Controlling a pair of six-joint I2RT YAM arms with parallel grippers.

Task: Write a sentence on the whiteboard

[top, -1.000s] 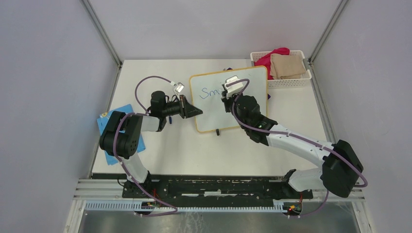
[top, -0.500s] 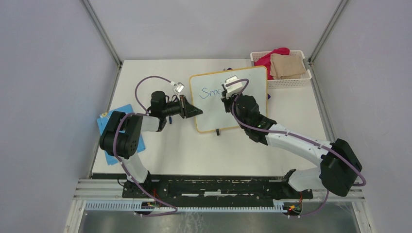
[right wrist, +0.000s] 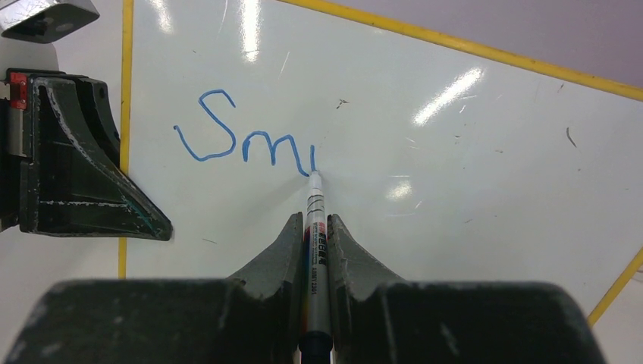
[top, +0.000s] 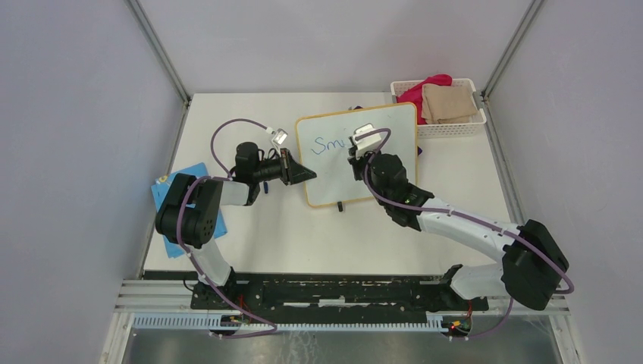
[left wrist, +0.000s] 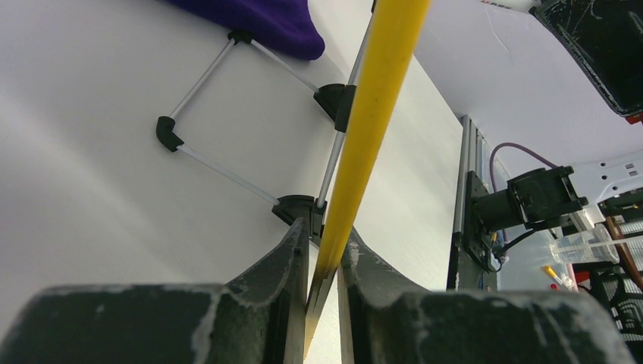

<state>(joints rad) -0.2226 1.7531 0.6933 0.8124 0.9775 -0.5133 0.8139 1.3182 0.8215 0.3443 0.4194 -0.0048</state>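
Observation:
The whiteboard (top: 327,176) stands tilted on the table, its yellow frame (left wrist: 373,98) pinched at the left edge by my left gripper (left wrist: 326,231), which is shut on it. The sentence (right wrist: 243,140) reads "Sm" in blue, with a fresh downstroke after it; from above it shows as small blue letters (top: 328,144). My right gripper (right wrist: 315,218) is shut on a silver marker (right wrist: 315,193). The marker's tip touches the board at the end of that last stroke. From above, the right gripper (top: 354,157) sits over the board's upper middle, mostly hidden under its wrist.
A white basket (top: 452,129) with pink and tan cloths stands at the back right, close to the board's corner. A blue card (top: 170,191) lies at the table's left edge. Black stand feet (left wrist: 168,133) and purple cloth (left wrist: 258,19) lie behind the board.
The right gripper has shifted slightly down with the marker, adding a stroke after the "m". The left arm and the board have not moved.

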